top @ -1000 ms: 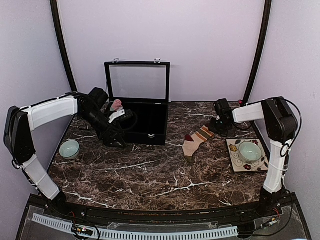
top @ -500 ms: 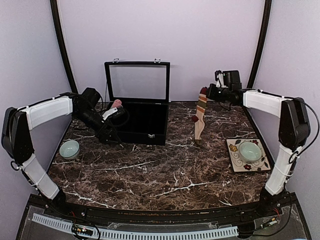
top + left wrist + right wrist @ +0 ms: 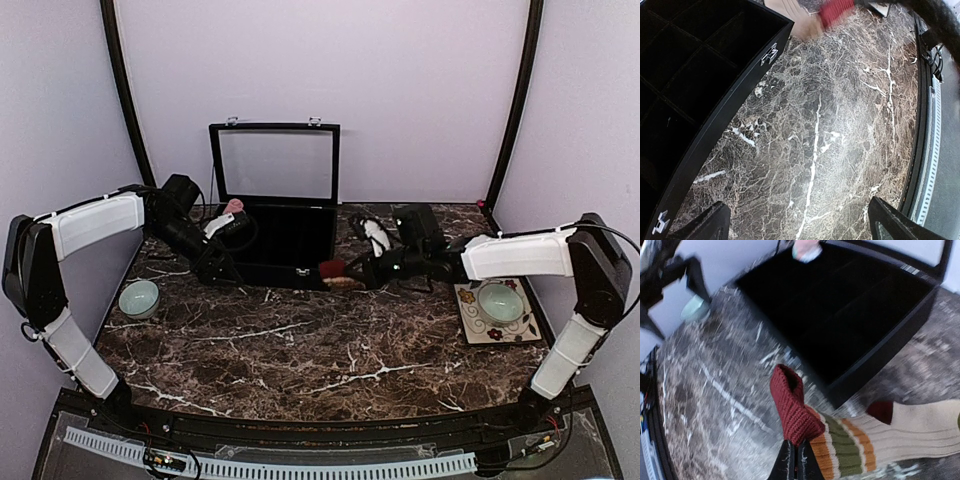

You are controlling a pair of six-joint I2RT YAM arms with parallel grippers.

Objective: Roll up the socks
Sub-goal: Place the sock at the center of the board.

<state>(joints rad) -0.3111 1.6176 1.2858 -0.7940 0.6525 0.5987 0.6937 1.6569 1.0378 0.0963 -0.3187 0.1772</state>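
Currently right gripper [image 3: 796, 452] clamped shut on tan sock [image 3: 865, 437] by maroon cuff [image 3: 790, 405], just near black box [image 3: 296, 268] right corner. Pink sock [image 3: 233, 209] at box far-left corner. Left gripper [image 3: 795, 225] wide open, empty, left of box.

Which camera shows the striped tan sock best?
Right wrist: the sock fills the foreground, stripes and maroon cuff clear, pinched by the right gripper. Top view shows it small and blurred; left wrist catches only a blurry end.
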